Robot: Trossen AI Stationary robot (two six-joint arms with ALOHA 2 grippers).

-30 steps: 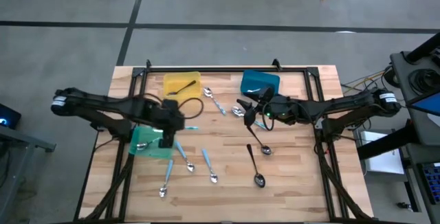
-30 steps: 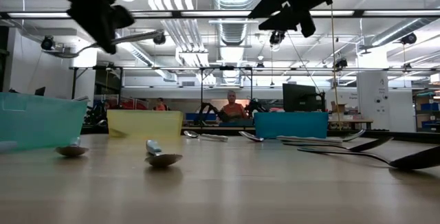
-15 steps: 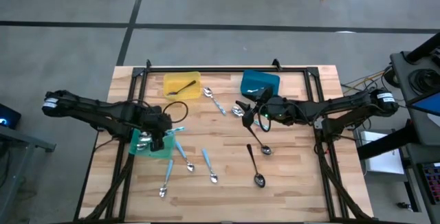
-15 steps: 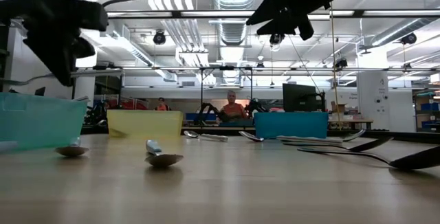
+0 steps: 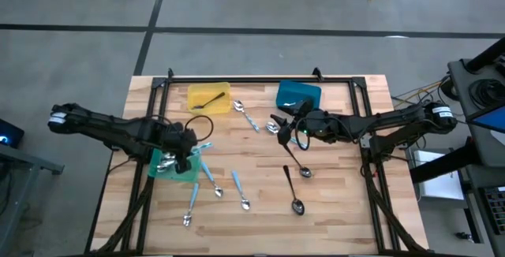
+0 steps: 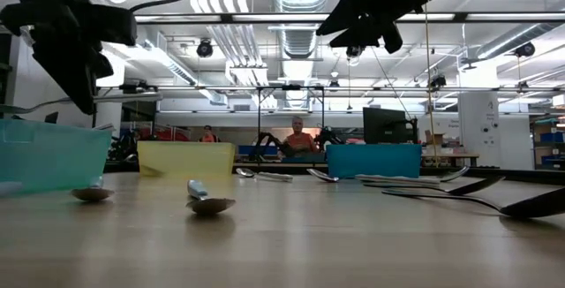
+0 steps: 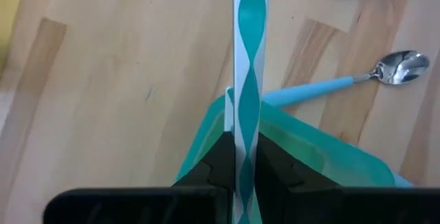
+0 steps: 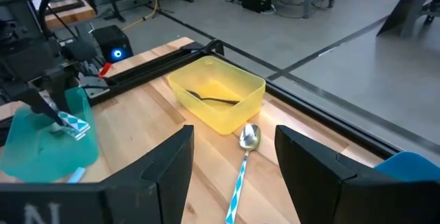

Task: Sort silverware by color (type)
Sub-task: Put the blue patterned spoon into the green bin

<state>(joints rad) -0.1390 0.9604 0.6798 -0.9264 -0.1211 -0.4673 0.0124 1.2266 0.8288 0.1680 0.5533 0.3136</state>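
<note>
The left gripper [image 5: 183, 153] hangs over the green bin [image 5: 158, 169] at the left side of the table [image 5: 339, 202]. Its fingers [image 7: 216, 169] are pressed together on a striped spoon [image 7: 247, 66] with a blue and white handle. In the left wrist view the handle runs straight away from the fingers, and its far end goes out of the picture. In the high view the long axis of this spoon points to about 2 o'clock from the gripper.

On the table just right of the green bin lie three blue-handled spoons [image 5: 211, 180]. Their handles point to about 11 or 12 o'clock and their bowls lie toward the near edge. At 12 o'clock from the left gripper stands the yellow bin [image 5: 209, 98] with a dark spoon [image 5: 207, 100] inside, lying slanted. Just right of this bin a spoon [image 5: 246, 115] with a striped handle lies with its bowl toward 11 o'clock.

The right gripper [image 5: 286, 131] hovers near the middle of the table, in front of the blue bin [image 5: 298, 94]. Its fingers [image 8: 168, 165] are about half open and hold nothing. Below it two dark spoons [image 5: 292, 190] lie with their bowls toward 5 or 6 o'clock.
</note>
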